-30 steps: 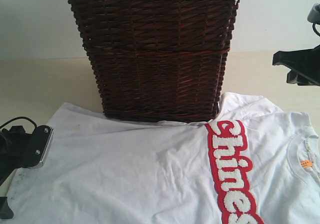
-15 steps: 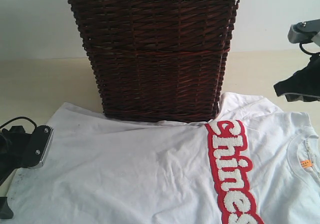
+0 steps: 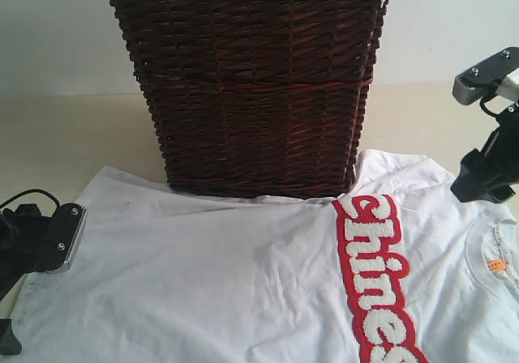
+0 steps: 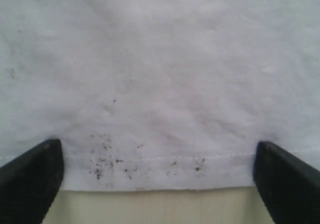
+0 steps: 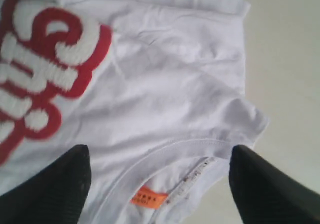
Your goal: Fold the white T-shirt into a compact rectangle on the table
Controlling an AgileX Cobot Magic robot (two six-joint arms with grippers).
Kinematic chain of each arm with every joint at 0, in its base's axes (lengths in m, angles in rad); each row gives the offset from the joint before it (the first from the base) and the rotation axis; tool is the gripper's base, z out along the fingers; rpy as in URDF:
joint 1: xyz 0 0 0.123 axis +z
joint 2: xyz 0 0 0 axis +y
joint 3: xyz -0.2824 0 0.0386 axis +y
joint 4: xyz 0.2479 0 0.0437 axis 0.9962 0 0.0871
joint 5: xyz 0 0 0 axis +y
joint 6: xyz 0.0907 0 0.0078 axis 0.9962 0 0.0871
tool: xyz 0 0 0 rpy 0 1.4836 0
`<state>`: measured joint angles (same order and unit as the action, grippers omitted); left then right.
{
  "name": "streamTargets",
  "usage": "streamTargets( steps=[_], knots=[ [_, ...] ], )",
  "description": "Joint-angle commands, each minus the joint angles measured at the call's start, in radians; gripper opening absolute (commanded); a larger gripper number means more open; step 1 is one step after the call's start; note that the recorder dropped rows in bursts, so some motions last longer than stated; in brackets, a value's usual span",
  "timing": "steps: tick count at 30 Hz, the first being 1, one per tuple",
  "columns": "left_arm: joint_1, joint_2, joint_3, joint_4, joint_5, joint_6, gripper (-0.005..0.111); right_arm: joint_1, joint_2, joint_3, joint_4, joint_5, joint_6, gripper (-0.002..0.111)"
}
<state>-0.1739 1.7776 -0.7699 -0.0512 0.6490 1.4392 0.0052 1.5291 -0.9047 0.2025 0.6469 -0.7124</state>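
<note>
Sideways, the white T-shirt [image 3: 243,282] seemingly points collar [image 3: 474,241] right; left gripper [image 4: 157,149], right gripper [image 5: 159,151] wide.

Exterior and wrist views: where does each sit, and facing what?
Left wrist view: on the left arm, facing down past the open left hand at the white T-shirt hem and table.
Right wrist view: on the right arm, down past the open right hand at the collar, orange neck tag, red band.
Exterior view: off the arms, facing the wicker basket; both hands at the frame's sides.
Exterior and right wrist share tag and band.
</note>
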Motion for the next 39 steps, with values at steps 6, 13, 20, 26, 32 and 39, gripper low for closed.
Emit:
streamTargets(
  steps=[6,13,20,26,32,39],
  knots=[
    [0.005,0.021,0.01,0.013,-0.024,0.001,0.105,0.001,-0.003,0.001,-0.056,0.278,-0.558,0.089],
    [0.005,0.021,0.01,0.013,-0.024,0.001,0.105,0.001,0.071,0.001,-0.308,0.33,-0.562,0.105],
    [0.005,0.021,0.01,0.013,-0.026,0.0,0.105,0.001,0.145,0.023,-0.296,0.301,-0.883,0.105],
    [0.005,0.021,0.01,0.013,-0.026,0.0,0.105,-0.023,0.223,0.025,-0.395,0.229,-0.635,0.105],
    [0.005,0.021,0.01,0.013,-0.026,0.0,0.105,-0.024,0.264,0.025,-0.389,0.184,-0.681,0.105],
    [0.005,0.021,0.01,0.013,-0.027,0.0,0.105,-0.024,0.262,-0.004,-0.309,0.202,-0.77,0.105]
  ],
)
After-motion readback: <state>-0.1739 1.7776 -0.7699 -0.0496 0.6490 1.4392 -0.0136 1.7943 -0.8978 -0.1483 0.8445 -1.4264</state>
